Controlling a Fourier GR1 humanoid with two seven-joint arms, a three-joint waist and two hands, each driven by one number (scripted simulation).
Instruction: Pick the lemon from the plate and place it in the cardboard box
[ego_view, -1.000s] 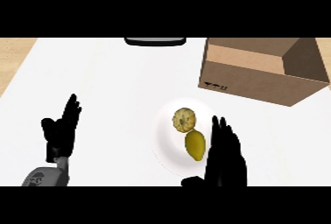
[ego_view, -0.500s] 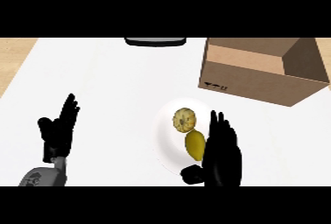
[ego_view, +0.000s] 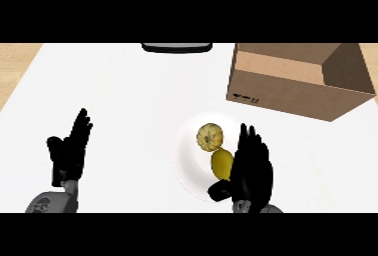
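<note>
**Right hand set beside the lemon, grasp not yet made**

The lemon (ego_view: 219, 164) lies on the plate (ego_view: 187, 161), in its right half, just below a round tan item (ego_view: 210, 135) whose kind cannot be told. The right hand (ego_view: 252, 167) stands over the plate's right rim, fingers straight, thumb spread toward the plate's lower part. It holds nothing, and whether it touches the lemon cannot be told. This placement probably brackets the fruit between thumb and fingers, so that curling them would enclose it. The left hand (ego_view: 69, 150) rests open, well left of the plate. The cardboard box (ego_view: 291, 85), open on top, stands beyond the plate's upper right, on the working arm's side.
</note>
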